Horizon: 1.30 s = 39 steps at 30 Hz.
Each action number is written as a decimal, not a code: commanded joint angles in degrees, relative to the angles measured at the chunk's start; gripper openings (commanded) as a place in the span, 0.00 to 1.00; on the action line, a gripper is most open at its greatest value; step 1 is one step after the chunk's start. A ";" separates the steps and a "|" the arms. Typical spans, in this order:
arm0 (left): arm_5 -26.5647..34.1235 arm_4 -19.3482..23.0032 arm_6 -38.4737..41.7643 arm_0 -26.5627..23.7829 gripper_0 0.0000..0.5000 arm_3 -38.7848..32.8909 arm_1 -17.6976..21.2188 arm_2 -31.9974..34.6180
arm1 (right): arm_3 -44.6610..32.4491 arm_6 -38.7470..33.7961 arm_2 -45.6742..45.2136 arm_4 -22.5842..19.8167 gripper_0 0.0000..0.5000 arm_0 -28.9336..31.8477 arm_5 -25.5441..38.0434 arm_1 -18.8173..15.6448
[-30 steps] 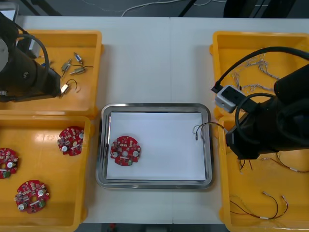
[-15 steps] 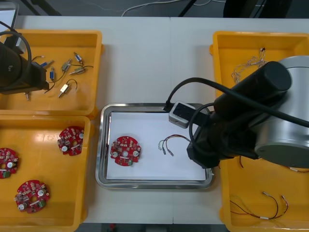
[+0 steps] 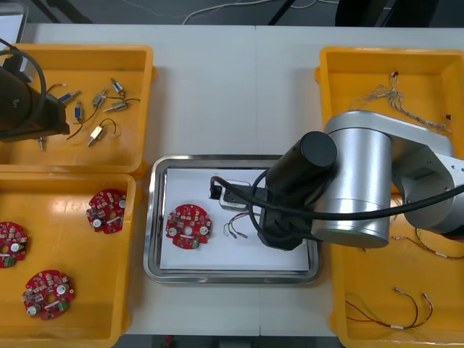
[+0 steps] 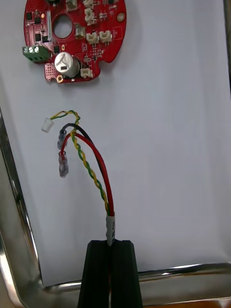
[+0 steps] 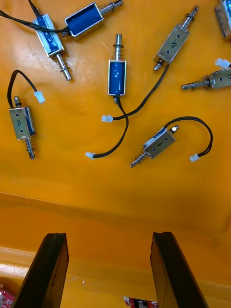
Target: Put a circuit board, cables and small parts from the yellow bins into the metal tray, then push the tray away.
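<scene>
Both arms reach down: your right gripper [image 4: 110, 244] pinches the red and yellow cable [image 4: 97, 179] over the metal tray [image 3: 232, 276], left gripper [image 5: 108, 237] spread.

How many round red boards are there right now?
4 boards. One lies in the metal tray, left half. Three lie in the near left yellow bin: one toward the tray, one at the outer edge, one nearest the robot. The right arm hides part of the tray.

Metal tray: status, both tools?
Right tool shut on red-black-yellow cable over white-lined metal tray. Left tool open above small metal parts in yellow bin. Nothing blocking.
</scene>
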 commanded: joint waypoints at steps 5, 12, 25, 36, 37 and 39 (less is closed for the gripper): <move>-3.52 -1.17 -7.61 -4.79 1.00 6.17 0.69 -0.46 | 3.73 7.04 2.69 -0.24 0.00 -1.82 -0.93 2.15; -5.02 -2.40 -10.51 -5.40 1.00 7.05 0.69 -0.46 | 7.07 6.43 6.47 -0.15 0.00 -1.82 -4.36 3.64; -10.64 -4.51 -15.96 -6.63 1.00 16.45 0.69 1.83 | 10.41 5.37 9.81 0.55 0.00 -1.73 -6.82 5.13; -17.14 -4.33 -16.66 -6.90 1.00 22.08 0.78 2.44 | 10.32 4.67 9.72 1.60 0.93 -1.82 -8.67 5.13; -17.23 -4.33 -16.75 -6.99 1.00 22.43 0.78 2.80 | 10.32 4.67 9.63 1.69 1.00 -1.82 -8.76 5.13; -18.02 -4.51 -17.10 -7.51 1.00 24.10 0.69 3.32 | 10.32 4.50 9.19 1.69 1.00 -1.82 -8.84 5.22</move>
